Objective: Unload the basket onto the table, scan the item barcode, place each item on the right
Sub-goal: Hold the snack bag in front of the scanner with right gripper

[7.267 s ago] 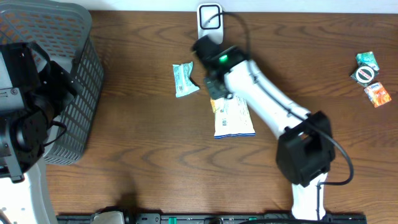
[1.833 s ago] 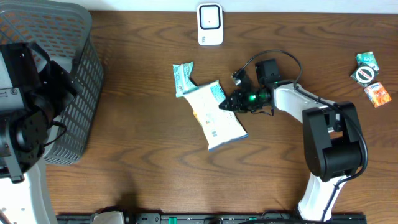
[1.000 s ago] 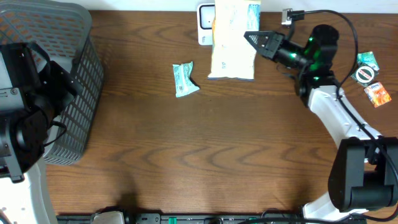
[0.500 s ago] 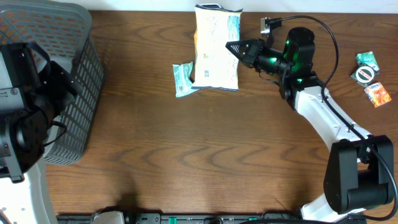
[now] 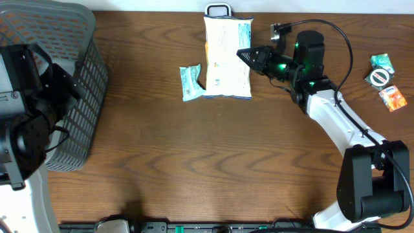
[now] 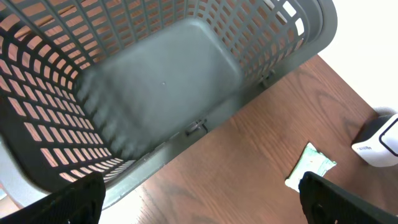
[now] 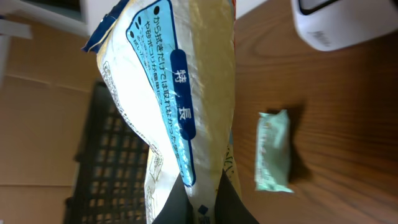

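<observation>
I've got the bag of cleaning wipes pinched in the right fingers [image 5: 249,57], clenched on its right-hand edge. It hangs off the desk [image 5: 194,162] at the far side, right over the scanner [image 5: 218,9].

The bag looks light, a thin crinkly film pouch, soft and puffy, so it will flop and twist around whatever point I hold. The printed film is probably slick. From the right wrist camera the grip sits on a narrow fold at the edge, which I judge good enough for waving it past the scanner. A bite on the flat seam would hold it steadier than one on the puffed middle.

The left fingers [image 6: 78,199] are spread wide, holding nothing, looking down into the basket [image 6: 155,93].

Half a second ago the bag hid the scanner completely. Now it has slid a little toward me and the scanner's top edge peeks out behind it. A second ago it hung further right. In the overhead view its lower left corner overlaps the small green packet [image 5: 191,83].
</observation>
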You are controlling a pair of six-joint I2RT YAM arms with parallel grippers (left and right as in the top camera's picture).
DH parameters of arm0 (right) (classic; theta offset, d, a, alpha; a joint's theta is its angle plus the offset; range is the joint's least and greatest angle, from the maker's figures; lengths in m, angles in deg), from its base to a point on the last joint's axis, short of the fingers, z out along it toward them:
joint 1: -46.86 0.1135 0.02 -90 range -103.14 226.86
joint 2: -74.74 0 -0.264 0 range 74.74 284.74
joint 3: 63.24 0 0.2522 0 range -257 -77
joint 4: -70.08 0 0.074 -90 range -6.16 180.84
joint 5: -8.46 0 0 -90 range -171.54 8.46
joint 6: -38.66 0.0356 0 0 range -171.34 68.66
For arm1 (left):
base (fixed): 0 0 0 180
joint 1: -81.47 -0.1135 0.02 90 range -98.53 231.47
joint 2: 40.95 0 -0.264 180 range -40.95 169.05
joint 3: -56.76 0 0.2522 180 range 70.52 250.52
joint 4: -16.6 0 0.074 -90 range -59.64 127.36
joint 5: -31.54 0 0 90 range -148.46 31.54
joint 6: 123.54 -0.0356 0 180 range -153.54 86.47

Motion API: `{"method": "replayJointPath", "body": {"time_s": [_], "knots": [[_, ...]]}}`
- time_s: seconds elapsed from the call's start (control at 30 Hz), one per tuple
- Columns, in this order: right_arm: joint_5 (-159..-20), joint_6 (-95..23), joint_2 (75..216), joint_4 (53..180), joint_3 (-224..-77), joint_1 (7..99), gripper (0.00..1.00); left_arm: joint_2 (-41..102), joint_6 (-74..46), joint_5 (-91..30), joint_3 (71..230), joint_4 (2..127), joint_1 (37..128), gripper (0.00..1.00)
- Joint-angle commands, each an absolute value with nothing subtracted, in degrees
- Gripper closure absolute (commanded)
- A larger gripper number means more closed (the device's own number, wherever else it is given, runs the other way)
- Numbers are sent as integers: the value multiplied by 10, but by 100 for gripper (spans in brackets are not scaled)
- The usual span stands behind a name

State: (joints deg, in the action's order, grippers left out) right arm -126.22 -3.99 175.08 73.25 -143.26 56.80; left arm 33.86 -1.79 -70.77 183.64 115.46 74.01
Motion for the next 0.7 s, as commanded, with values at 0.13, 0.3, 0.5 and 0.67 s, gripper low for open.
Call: {"method": "replayJointPath", "body": {"time_s": [0.13,0.3,0.5,0.67], "knots": [[-1204,-132,1732,738,-1440,567,98,339,-13,-709,1841,1156,737,2],[-1060,-236,1725,880,-1484,578,99,339,-13,-709,1841,1156,737,2],[-787,-382,1725,1076,-1579,644,98,339,-13,-709,1841,1156,737,2],[-531,-455,1729,1132,-1593,714,99,339,-13,-709,1841,1156,737,2]]}}
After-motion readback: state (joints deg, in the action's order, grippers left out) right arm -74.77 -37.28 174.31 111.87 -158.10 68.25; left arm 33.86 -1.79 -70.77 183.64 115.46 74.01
